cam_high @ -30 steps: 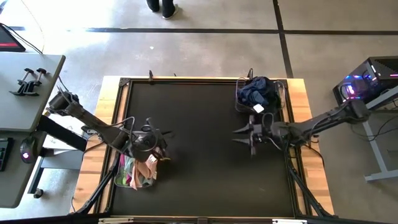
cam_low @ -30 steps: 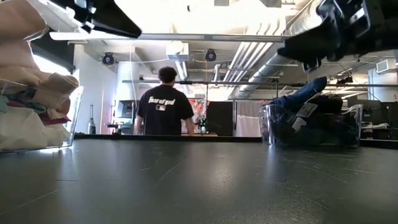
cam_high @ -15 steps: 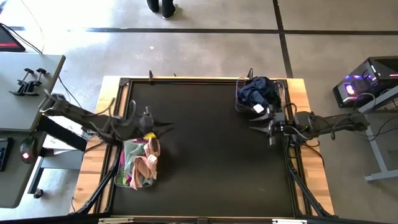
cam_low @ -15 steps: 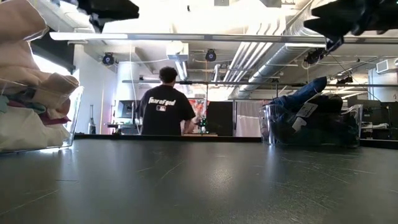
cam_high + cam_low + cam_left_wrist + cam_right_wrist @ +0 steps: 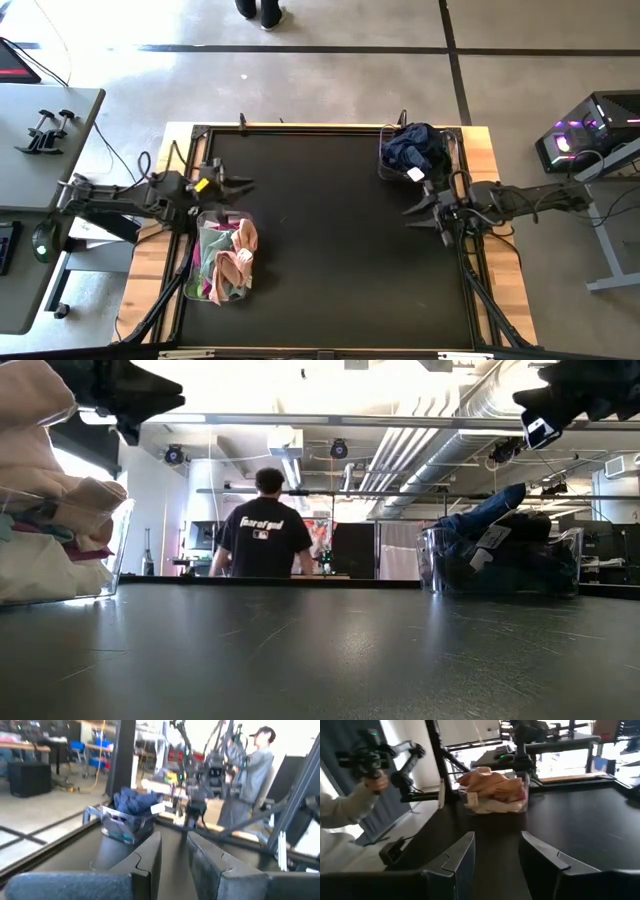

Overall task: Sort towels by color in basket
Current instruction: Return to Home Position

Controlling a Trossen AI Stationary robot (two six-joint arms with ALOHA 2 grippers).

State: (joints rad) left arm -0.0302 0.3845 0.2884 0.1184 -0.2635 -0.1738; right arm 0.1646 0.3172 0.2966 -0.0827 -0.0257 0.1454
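A clear basket [image 5: 193, 285] at the table's near left holds pink, peach and lime towels [image 5: 232, 258]; it also shows in the low view as basket [image 5: 112, 550] and in the right wrist view as basket [image 5: 495, 795]. A second clear basket [image 5: 384, 165] at the far right holds navy towels [image 5: 412, 145], seen too as towels [image 5: 134, 800] and towels [image 5: 490, 510]. My left gripper [image 5: 245, 186] hovers just beyond the light basket's far end, level, open and empty [image 5: 175, 847]. My right gripper [image 5: 410, 211] hovers nearer than the dark basket, level, open and empty [image 5: 497, 850].
The black mat [image 5: 330, 240] lies bare between the baskets, with a wooden rim [image 5: 500, 260] around it. A person in a black shirt [image 5: 264, 530] stands beyond the far edge. Another person [image 5: 250, 770] and a hand with a camera rig [image 5: 367, 770] show beside the table.
My left gripper has drawn back from over the light basket toward the table's far and left edges, rolling as it went. My right gripper has pulled back toward the table's right edge and risen a little. The towels in both baskets lie as before.
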